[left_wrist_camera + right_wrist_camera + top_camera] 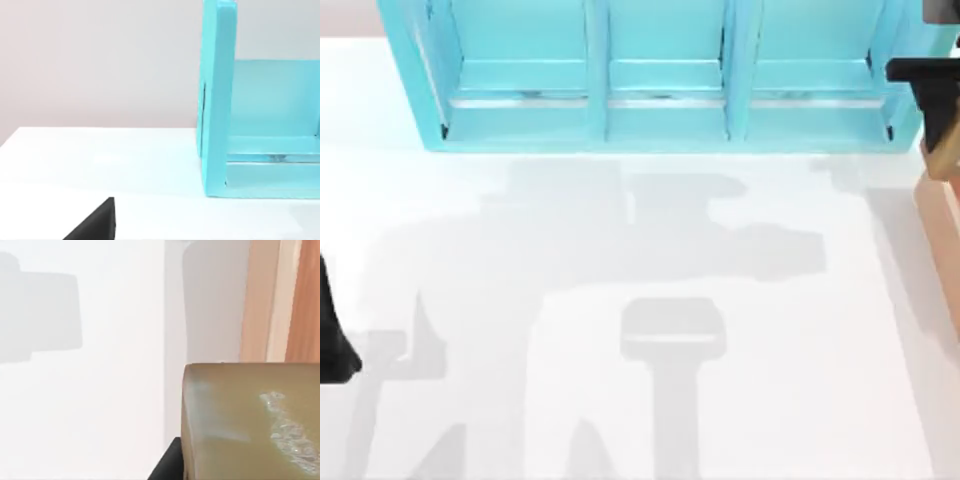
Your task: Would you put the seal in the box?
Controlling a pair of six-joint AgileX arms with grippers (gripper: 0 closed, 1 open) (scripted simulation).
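A white desk (620,300) with a turquoise shelf (660,80) along its far side. At the right edge the right gripper (932,100) seems closed on the seal (250,420), though its fingers are barely visible. The box (938,230) lies just beside and below it; its inside is hidden. The left gripper (335,345) is parked at the left edge; I cannot tell its opening.

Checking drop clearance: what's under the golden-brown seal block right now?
Under the golden-brown seal block, the right wrist view shows white table and the orange-tan wooden box wall beyond it. What lies directly beneath the block is covered.
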